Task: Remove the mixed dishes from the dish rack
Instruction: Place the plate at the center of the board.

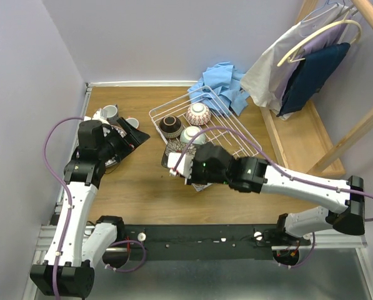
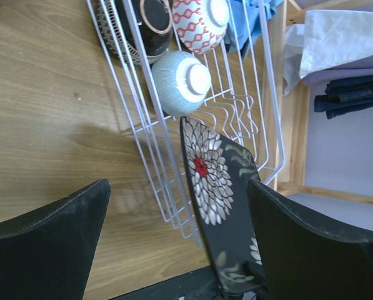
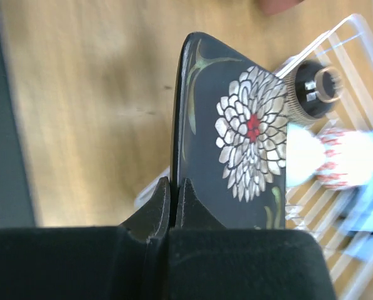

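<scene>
Right fingers (image 3: pixel 164 203) pinched shut on the edge of an upright black flowered plate (image 3: pixel 236 144), beside the dish rack's (image 1: pixel 234 119) near corner. Left fingers (image 2: pixel 49 250) wide open, empty. The plate is best passed to the left fingers.

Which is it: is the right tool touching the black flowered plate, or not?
Touching. The right wrist view shows the right tool shut on the black flowered plate, its edge pinched between both fingers.
</scene>
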`<state>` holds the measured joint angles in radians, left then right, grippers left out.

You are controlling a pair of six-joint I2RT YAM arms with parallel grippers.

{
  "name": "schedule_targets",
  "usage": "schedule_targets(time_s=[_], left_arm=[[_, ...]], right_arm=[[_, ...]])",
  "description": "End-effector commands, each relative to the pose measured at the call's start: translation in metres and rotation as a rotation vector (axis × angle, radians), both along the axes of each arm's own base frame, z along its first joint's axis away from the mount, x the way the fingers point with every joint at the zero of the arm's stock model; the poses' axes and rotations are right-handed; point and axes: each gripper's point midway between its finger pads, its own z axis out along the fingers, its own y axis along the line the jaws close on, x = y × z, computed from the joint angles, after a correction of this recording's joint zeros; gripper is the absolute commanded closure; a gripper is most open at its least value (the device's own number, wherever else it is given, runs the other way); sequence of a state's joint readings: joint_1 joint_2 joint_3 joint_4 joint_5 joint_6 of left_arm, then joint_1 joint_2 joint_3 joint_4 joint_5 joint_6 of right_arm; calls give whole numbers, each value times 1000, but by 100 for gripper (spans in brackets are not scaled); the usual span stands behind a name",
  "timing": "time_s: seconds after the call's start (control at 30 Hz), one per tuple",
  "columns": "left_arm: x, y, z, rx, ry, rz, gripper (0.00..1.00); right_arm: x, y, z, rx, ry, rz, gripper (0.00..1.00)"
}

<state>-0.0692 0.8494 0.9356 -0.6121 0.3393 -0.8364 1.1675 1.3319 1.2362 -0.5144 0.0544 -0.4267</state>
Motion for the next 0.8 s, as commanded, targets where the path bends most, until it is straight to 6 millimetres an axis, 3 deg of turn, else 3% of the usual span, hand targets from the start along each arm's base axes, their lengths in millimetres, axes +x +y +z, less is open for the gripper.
schedule_targets(time_s=[0.0, 0.07, 0.13, 0.43, 0.77], left_arm=[[-1, -17, 24, -47, -26, -51, 2], [-3, -25, 26, -58, -24, -75, 2], [-3, -30, 22, -60, -7, -87, 2], [-9, -63, 4, -71, 29, -162, 8], [-1, -61, -7, 1, 2, -138, 30]], right_arm=[[29, 10, 80, 127, -464, -137, 99], [24, 14, 87, 119, -550, -145, 99], [20, 20, 78, 81, -588, -123, 99], [15, 32, 77, 89, -646, -107, 99], [10, 37, 66, 49, -641, -67, 99]])
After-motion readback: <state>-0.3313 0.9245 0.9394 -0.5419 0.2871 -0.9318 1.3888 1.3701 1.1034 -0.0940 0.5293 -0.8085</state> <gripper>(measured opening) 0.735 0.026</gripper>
